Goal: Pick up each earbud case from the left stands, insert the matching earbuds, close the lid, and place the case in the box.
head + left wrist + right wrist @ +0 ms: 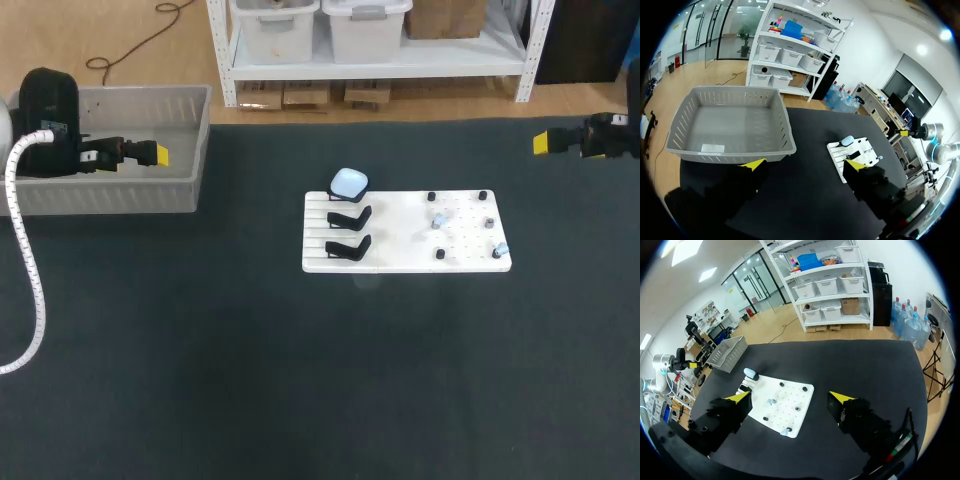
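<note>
Both our grippers have their fingers wide apart and hold nothing. The left gripper hangs over the box at the far left. The right gripper hangs at the far right of the table. Both are well apart from the board.

The one case sits on the farthest of three stands at the board's left end, and the two nearer stands are bare. Small pale earbuds sit among black pegs on the board's right part.

We judge the pickup the risky step. The case is rounded and looks smooth, so a pinch off its middle could squirt it out of the fingers. A pull not in line with the stand could snag the case and drag the board. The earbuds are tiny, so a slightly off approach could knock one from its place.

From above, the case looks a little longer left to right than far to near. Which way its lid opens we cannot tell.
</note>
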Available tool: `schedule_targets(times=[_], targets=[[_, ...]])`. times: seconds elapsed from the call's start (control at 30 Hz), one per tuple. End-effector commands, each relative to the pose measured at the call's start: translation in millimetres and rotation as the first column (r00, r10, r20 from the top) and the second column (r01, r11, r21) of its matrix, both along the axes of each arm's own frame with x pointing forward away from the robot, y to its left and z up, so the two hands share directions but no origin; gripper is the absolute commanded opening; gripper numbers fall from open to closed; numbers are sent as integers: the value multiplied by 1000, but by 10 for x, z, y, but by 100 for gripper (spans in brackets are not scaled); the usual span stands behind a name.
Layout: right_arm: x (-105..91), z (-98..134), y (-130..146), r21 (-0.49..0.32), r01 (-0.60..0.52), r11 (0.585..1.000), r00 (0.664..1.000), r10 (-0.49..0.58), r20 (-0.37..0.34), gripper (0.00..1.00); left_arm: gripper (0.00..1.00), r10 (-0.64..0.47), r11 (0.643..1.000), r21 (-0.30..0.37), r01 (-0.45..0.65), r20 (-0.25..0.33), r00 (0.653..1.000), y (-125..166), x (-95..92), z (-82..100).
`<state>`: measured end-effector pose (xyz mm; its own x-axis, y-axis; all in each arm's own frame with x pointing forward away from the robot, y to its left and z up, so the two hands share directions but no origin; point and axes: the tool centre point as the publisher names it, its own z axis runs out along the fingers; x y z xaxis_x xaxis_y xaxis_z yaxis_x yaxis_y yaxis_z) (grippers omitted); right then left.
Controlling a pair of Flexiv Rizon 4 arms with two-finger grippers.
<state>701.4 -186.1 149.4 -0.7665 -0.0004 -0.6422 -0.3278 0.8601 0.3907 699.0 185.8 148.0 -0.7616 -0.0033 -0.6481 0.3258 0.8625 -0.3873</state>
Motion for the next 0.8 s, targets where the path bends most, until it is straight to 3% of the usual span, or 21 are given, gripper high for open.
schedule_targets(times=[0.03, 0.8], targets=[[-4, 3, 1, -2, 1, 1000, 1000, -1, 0, 100, 100, 3, 1000, 5, -3, -5, 1000, -10, 4, 13], [-4, 3, 1, -2, 1, 1000, 1000, -1, 0, 100, 100, -12, 1000, -7, 12, 6, 1000, -20, 6, 35]])
